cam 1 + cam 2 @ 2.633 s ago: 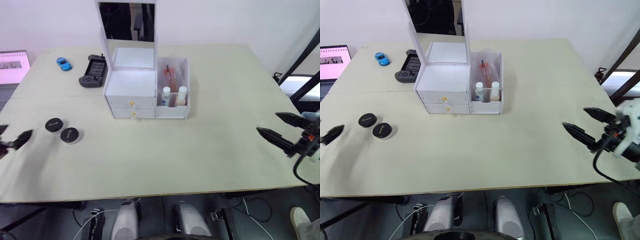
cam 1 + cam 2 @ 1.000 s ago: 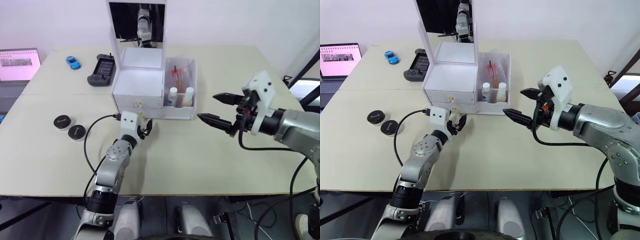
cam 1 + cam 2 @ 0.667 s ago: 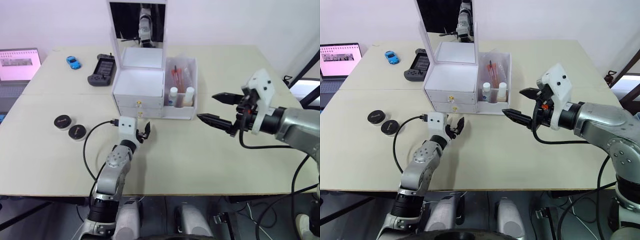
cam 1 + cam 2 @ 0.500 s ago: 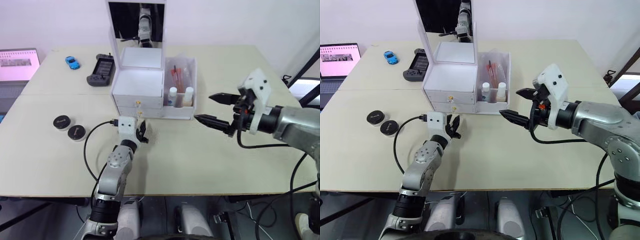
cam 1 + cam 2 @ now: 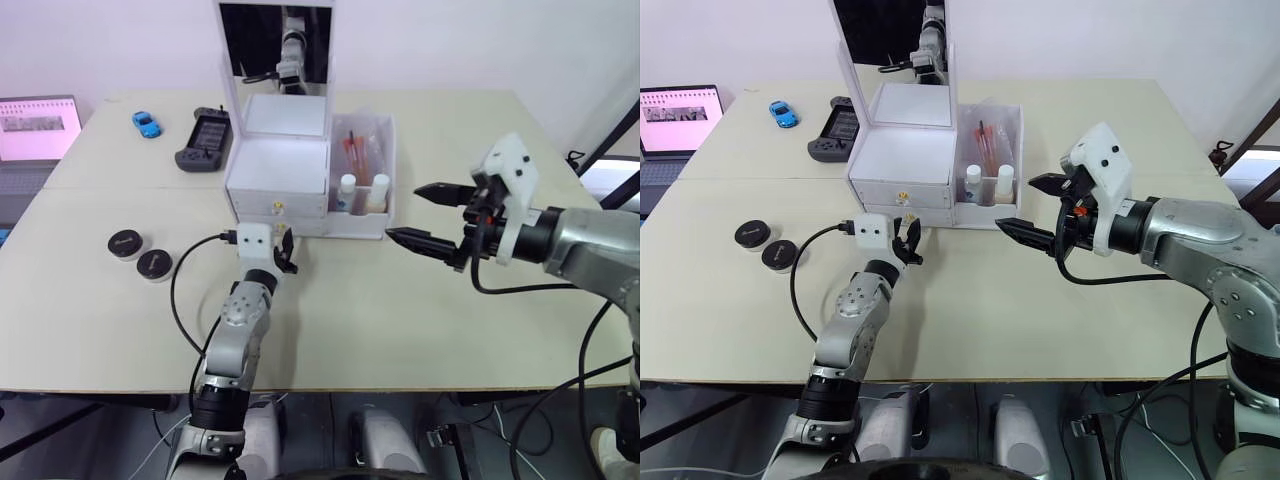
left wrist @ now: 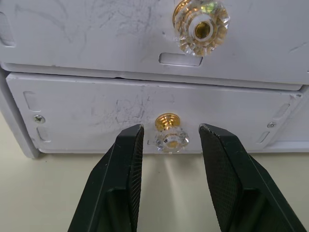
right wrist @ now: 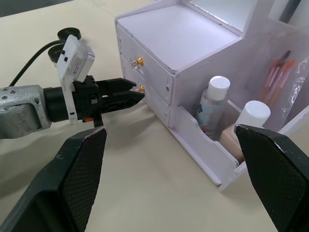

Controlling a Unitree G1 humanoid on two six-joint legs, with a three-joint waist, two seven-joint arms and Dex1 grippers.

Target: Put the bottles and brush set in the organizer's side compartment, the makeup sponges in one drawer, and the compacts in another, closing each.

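Beige worktop (image 5: 420,330), white plastic organizer (image 5: 277,190) near its far edge
Left end effector (image 6: 169,140) apart around the lower gold knob (image 6: 171,133); right end effector (image 5: 425,214) apart; a shallow pinch may slip off

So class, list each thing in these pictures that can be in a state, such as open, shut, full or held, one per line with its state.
White plastic organizer's upper drawer: shut.
Lower drawer: shut; its gold knob sits between the open left gripper fingers, not yet pinched.
Mirror lid: upright, open.
Side compartment: holds two white-capped bottles and the clear pouch of brushes.
Two round black compacts: loose on the table.
Right gripper: open, empty.
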